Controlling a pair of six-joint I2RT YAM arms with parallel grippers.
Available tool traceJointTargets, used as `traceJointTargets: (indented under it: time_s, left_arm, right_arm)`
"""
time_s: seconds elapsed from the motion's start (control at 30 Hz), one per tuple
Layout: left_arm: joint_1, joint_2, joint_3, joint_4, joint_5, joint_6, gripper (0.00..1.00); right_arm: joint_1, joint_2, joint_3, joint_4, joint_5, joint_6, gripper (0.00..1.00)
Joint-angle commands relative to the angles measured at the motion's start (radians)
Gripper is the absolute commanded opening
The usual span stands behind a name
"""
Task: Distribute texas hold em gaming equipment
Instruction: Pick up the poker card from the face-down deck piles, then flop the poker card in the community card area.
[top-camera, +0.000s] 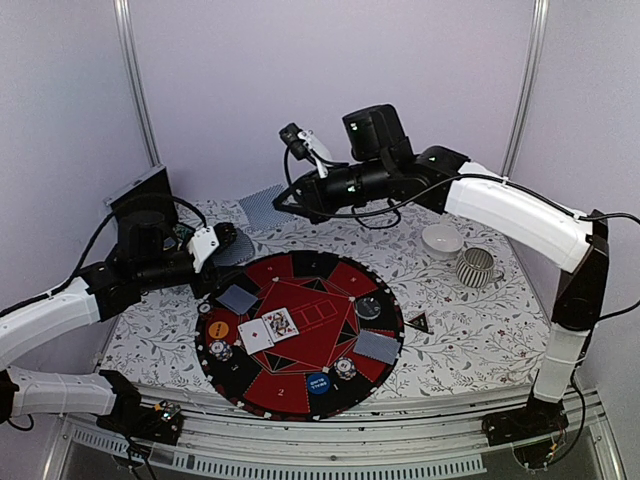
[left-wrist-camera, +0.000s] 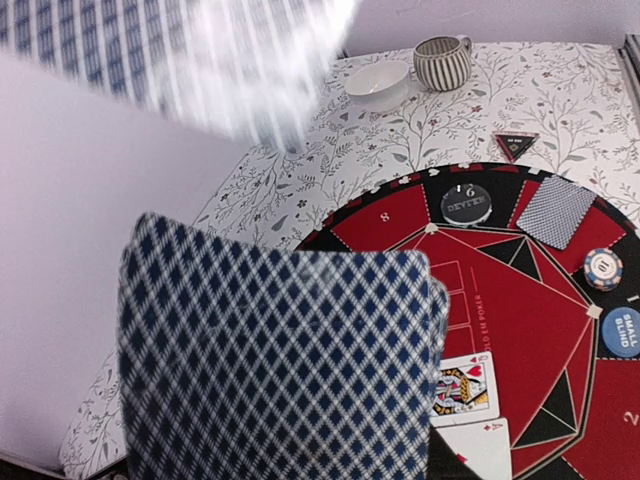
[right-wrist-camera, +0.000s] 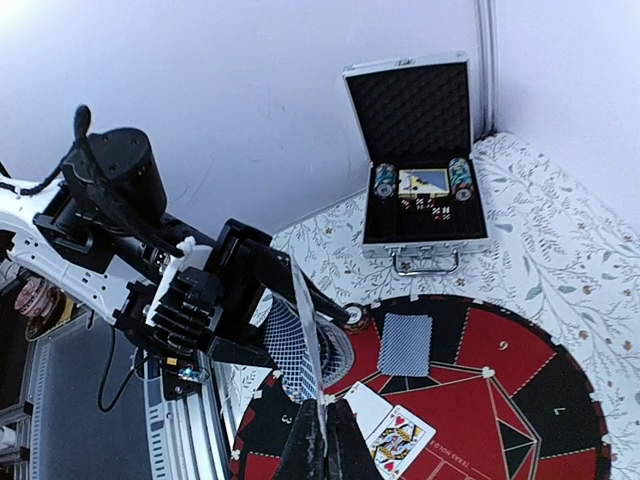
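My left gripper (top-camera: 228, 243) is shut on a deck of blue-backed cards (left-wrist-camera: 280, 360) that fills the lower left of the left wrist view and hides its fingers. My right gripper (right-wrist-camera: 325, 440) is shut on one card (right-wrist-camera: 312, 330), seen edge-on; from above this card (top-camera: 260, 207) hangs high beside the deck. On the round poker mat (top-camera: 300, 395) lie two face-down cards (top-camera: 238, 298) (top-camera: 377, 346), a face-up queen (top-camera: 280, 322) and ace (top-camera: 257, 335), chips (top-camera: 220, 350) (top-camera: 345, 368), a dark dealer button (top-camera: 368, 306), an orange button (top-camera: 217, 327) and a blue button (top-camera: 318, 381). The triangle marker (top-camera: 418, 322) lies right of the mat.
A white bowl (top-camera: 441, 240) and a ribbed cup (top-camera: 476, 267) stand at the back right. An open metal case (right-wrist-camera: 420, 160) with chips stands at the back left, behind my left arm. White walls close the table behind and at the sides.
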Motion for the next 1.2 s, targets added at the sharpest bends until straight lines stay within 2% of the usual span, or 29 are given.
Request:
traceJointTargets:
  time_s: [0.0,0.07,0.27,0.53,0.67,0.87,0.97,1.1,1.17]
  left_arm:
    - [-0.012,-0.003,0.003,0.027,-0.012,-0.004,0.42]
    - [-0.011,-0.004,0.002,0.028,-0.017,-0.004,0.42]
    - [-0.011,-0.006,-0.001,0.053,-0.077,-0.012,0.42]
    - [0.013,0.006,0.020,0.089,-0.196,-0.073,0.43]
    - [0.026,0.025,0.036,0.092,-0.249,-0.097,0.43]
    - [0.044,0.031,0.040,0.100,-0.266,-0.112,0.43]
    - [0.045,0.032,0.039,0.099,-0.256,-0.113,0.43]
    - [0.047,0.033,0.040,0.097,-0.257,-0.111,0.43]
    - [0.046,0.033,0.041,0.094,-0.252,-0.113,0.43]
  right_arm:
    - [-0.047,-0.124,-0.033,0.000,0.031,-0.035,0.01]
    - [-0.053,-0.151,-0.055,0.002,0.077,-0.055,0.01]
    - [-0.057,-0.182,-0.200,0.073,0.372,-0.178,0.02]
    - [-0.055,0.038,-0.258,0.126,0.551,-0.401,0.01]
    - [-0.031,0.142,-0.259,0.247,0.638,-0.541,0.02]
    - [0.067,0.276,-0.365,0.528,0.829,-0.900,0.01]
    - [0.092,0.318,-0.414,0.554,0.853,-1.032,0.01]
    - [0.096,0.311,-0.466,0.506,0.810,-1.049,0.02]
    - [0.098,0.296,-0.470,0.439,0.740,-1.045,0.02]
